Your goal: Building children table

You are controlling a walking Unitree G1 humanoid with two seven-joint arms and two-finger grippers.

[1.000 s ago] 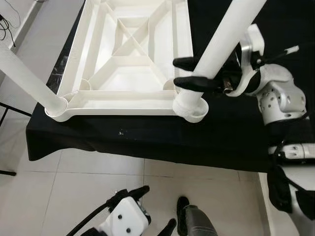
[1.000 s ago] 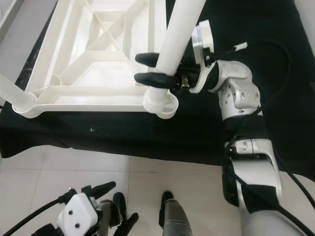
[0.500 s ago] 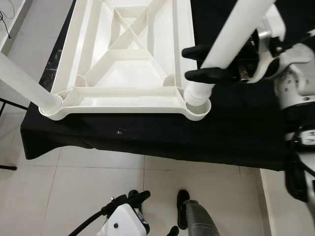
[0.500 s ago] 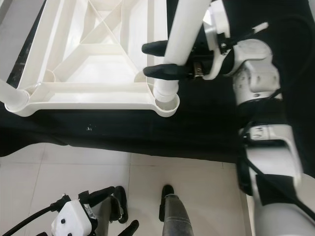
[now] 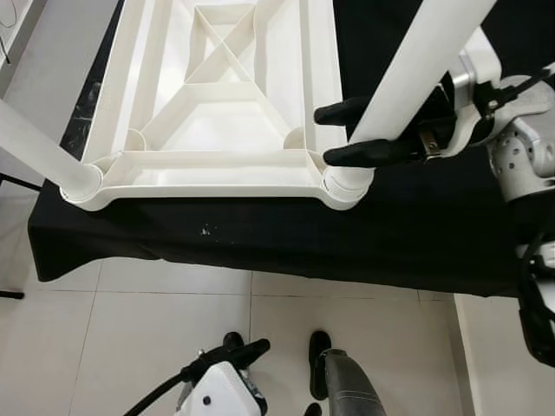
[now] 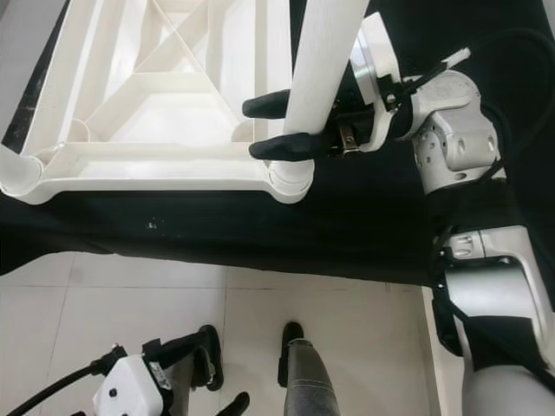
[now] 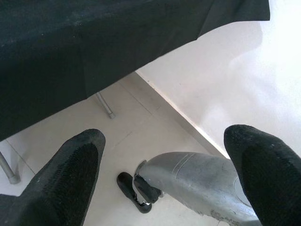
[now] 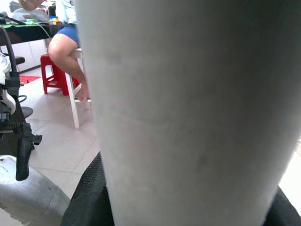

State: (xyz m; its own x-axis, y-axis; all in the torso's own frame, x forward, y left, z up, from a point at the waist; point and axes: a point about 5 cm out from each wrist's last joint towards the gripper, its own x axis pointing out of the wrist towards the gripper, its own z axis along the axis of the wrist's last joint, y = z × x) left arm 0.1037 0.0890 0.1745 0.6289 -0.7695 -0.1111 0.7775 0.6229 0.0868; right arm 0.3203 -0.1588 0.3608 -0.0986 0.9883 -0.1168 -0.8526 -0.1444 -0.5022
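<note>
A black cloth covers my worktop; pale floor tiles lie below. Upper left: a seated person, a red stool.

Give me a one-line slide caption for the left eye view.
Right gripper clamps a white table leg seated in the corner socket of the upturned white tabletop on a black cloth.

The right tool has pushed the white leg deeper into the tabletop's corner socket.

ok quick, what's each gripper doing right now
left gripper: open, idle just off the table edge.
right gripper: shut on the white table leg.
</note>
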